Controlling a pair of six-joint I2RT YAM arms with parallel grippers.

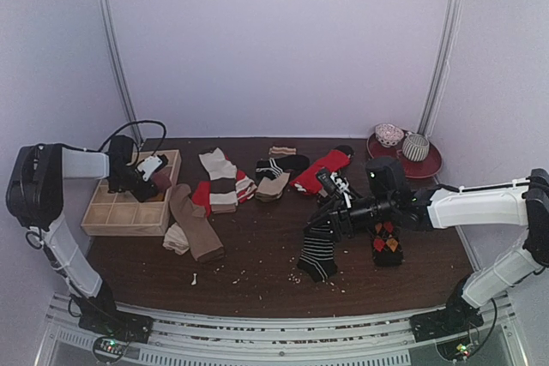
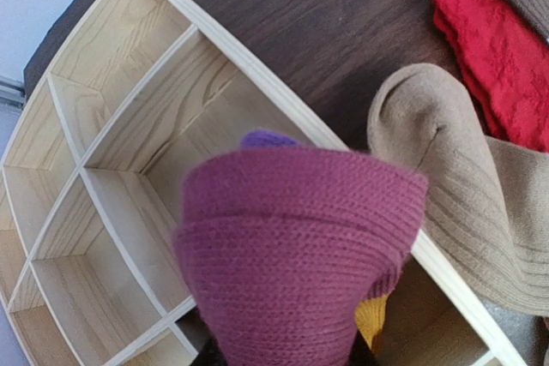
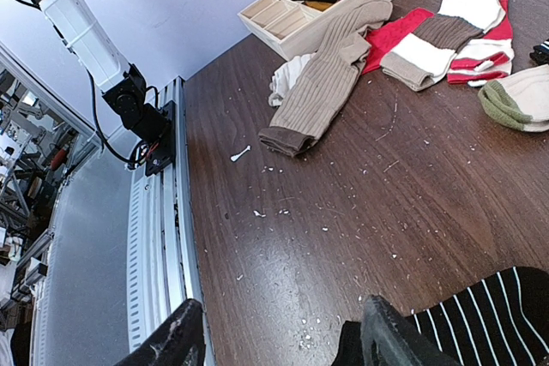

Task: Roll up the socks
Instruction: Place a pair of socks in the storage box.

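Left tool (image 1: 157,177) pinching rolled magenta sock (image 2: 300,246) over tray (image 2: 111,152); right tool (image 3: 279,336) spread; striped sock (image 1: 317,253) lengthwise near-far

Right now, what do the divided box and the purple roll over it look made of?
The divided box looks like pale bare wood, probably unvarnished: grain lines, no shine. The purple roll is soft knit fabric, matte: fine stitch rows across it.

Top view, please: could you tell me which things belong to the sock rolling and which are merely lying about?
Job: rolled magenta sock; black-and-white striped sock; tan sock; argyle sock; red sock; cream-striped socks; wooden compartment box, probably.
Lying about: red plate with two patterned items; white crumbs.
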